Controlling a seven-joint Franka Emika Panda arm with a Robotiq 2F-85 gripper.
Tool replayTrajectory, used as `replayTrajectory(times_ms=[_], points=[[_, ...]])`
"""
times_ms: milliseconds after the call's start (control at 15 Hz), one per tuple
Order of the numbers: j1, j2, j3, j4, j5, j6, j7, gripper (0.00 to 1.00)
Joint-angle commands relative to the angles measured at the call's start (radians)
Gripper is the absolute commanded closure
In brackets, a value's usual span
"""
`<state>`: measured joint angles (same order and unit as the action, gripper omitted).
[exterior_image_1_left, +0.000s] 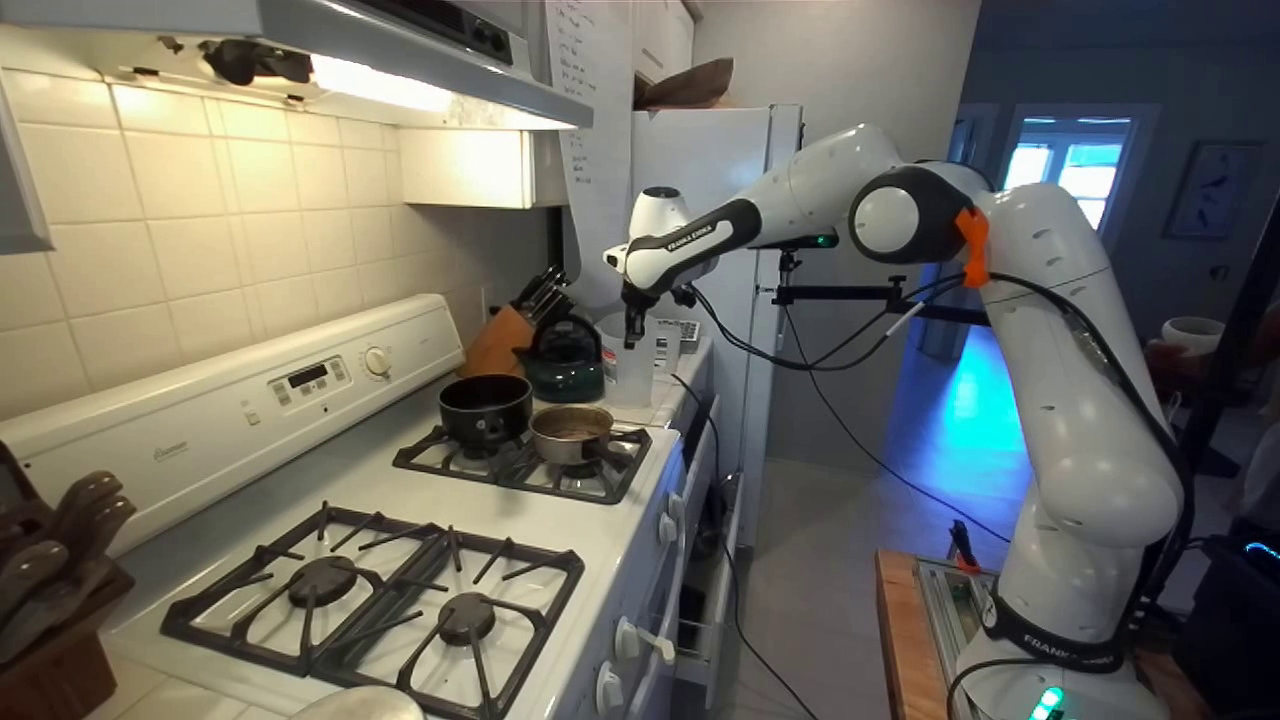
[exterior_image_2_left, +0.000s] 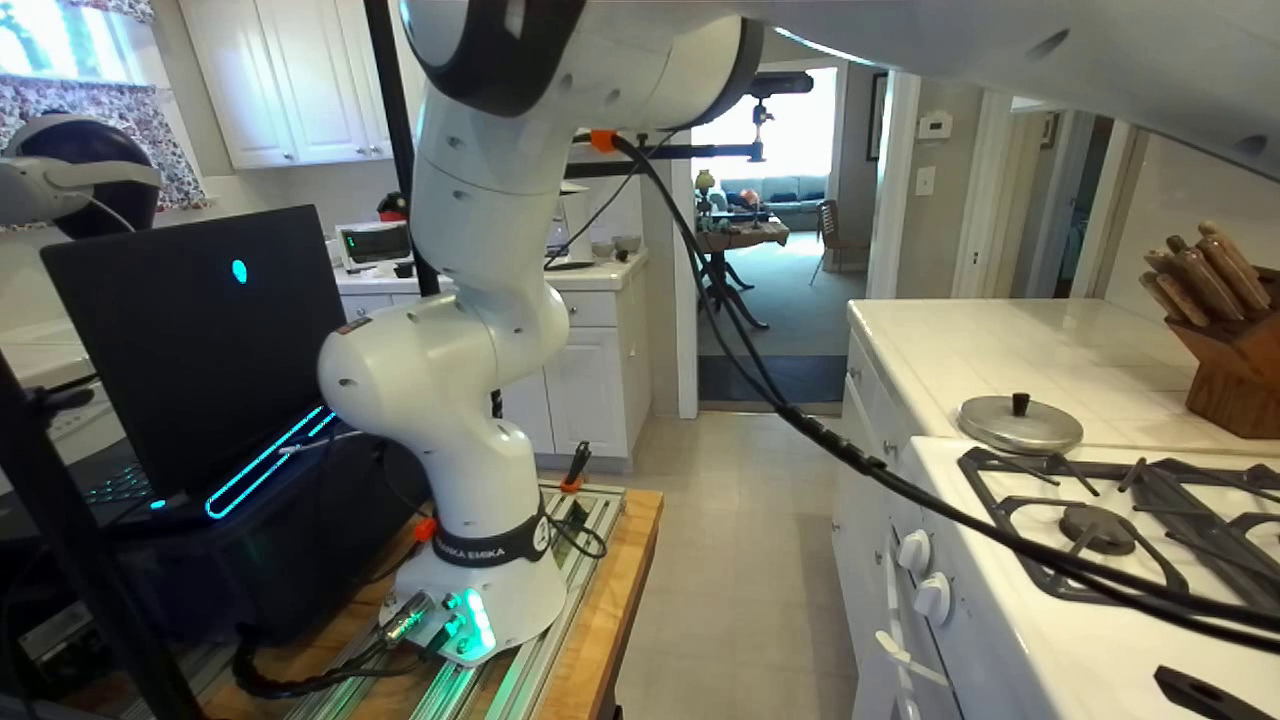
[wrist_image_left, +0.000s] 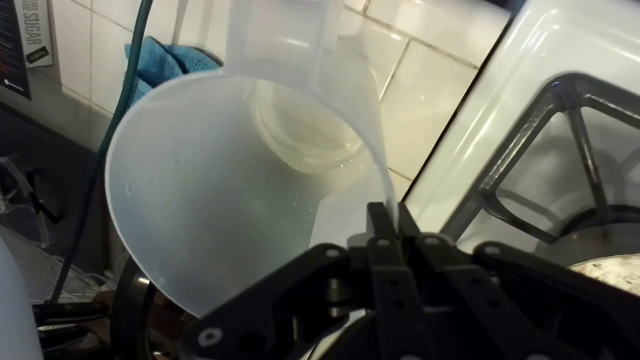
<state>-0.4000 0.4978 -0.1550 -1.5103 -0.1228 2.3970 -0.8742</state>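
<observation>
A translucent white plastic pitcher (wrist_image_left: 200, 165) fills the middle of the wrist view, its open mouth toward the camera and its handle (wrist_image_left: 277, 40) at the top. My gripper (wrist_image_left: 394, 214) is shut on its rim, with one finger inside the wall and one outside. Small droplets show on the inner wall. In an exterior view the gripper (exterior_image_1_left: 633, 340) points down at the top of the pitcher (exterior_image_1_left: 630, 385), which stands upright on the tiled counter beside the stove. In an exterior view (exterior_image_2_left: 1000, 60) most of the arm shows; the gripper is out of frame there.
A black pot (exterior_image_1_left: 486, 415) and a small metal pot (exterior_image_1_left: 572, 440) stand on the stove's far burners. A green kettle (exterior_image_1_left: 562, 378) and a knife block (exterior_image_1_left: 497, 342) are left of the pitcher. A blue cloth (wrist_image_left: 165, 62) lies near it. A lid (exterior_image_2_left: 1020, 424) lies on the near counter.
</observation>
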Motion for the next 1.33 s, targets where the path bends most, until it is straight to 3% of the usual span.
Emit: replayTrajectory(times_ms=[0, 600, 1267], points=[[-0.014, 0.016, 0.013, 0.049, 0.026, -0.035, -0.014, 0.99], [0.02, -0.024, -0.002, 0.06, 0.005, -0.146, 0.067, 0.99], [0.062, -0.09, 0.006, 0.031, -0.009, -0.216, 0.072, 0.99]])
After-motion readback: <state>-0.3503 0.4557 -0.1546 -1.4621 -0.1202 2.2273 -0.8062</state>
